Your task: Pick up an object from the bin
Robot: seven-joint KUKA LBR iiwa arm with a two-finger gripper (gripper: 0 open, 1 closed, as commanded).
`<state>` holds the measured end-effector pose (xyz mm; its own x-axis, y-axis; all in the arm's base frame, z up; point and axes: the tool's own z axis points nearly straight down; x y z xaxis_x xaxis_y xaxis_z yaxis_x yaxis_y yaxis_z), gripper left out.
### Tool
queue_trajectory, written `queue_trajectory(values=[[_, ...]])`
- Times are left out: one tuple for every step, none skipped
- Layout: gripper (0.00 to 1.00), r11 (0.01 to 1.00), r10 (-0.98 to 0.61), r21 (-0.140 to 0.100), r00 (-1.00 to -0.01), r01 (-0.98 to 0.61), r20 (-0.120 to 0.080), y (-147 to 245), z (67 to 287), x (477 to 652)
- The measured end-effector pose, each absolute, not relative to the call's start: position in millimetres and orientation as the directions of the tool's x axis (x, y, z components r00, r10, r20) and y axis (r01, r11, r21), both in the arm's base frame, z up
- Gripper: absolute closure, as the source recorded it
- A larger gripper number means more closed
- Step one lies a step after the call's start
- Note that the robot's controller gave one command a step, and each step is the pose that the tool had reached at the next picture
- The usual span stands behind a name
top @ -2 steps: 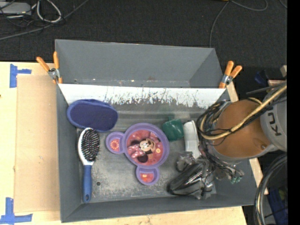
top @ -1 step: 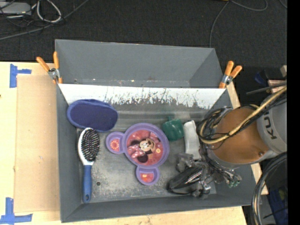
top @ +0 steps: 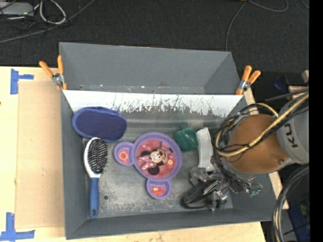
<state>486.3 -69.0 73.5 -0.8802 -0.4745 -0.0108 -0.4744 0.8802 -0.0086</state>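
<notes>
**A:** Quick one. Where's the hand?

**B:** I've got the hand (top: pixel 214 188) down low in the near right corner of the bin (top: pixel 146 79), under the arm's orange cover (top: pixel 255 145). The arm comes in from the right, so that corner is the easy reach, my guess.

**A:** Spread or pressed together?

**B:** Can't tell. Wrist and cables sit right over it from this angle.

**A:** What's it over?

**B:** A dark looped thing (top: pixel 193 199), black, lying flat on the bin floor, touching or just beside the hand. Could be a strap or cord, too murky to name. I see nothing pinched, so I won't log a hold.

**A:** Neighbours?

**B:** White oblong piece (top: pixel 203 146) just behind the hand, green lump (top: pixel 186 138) beside that, toward the back wall. Purple Minnie Mouse plate (top: pixel 154 160) mid-floor, near the dark thing but apart. Hairbrush (top: pixel 95 160) and blue oval pad (top: pixel 98 123) are well apart, on the left.

**A:** Why flag the corner?

**B:** The walls slope in there, so the hand has little side room. I'd judge straight down is the only clean approach, and the white piece could get nudged.

**A:** Task status?

**B:** Not picked yet. Everything lies on the floor.
</notes>
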Motion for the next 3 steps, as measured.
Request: queue_trajectory(values=[[1.0,0.88,-0.475,-0.009,-0.88,-0.475,-0.011,-69.0,73.6,486.4],[1.0,0.88,-0.476,-0.01,-0.88,-0.476,-0.01,-69.3,77.2,486.6],[1.0,0.879,-0.476,-0.006,-0.879,-0.476,-0.006,-68.4,92.0,485.2]])
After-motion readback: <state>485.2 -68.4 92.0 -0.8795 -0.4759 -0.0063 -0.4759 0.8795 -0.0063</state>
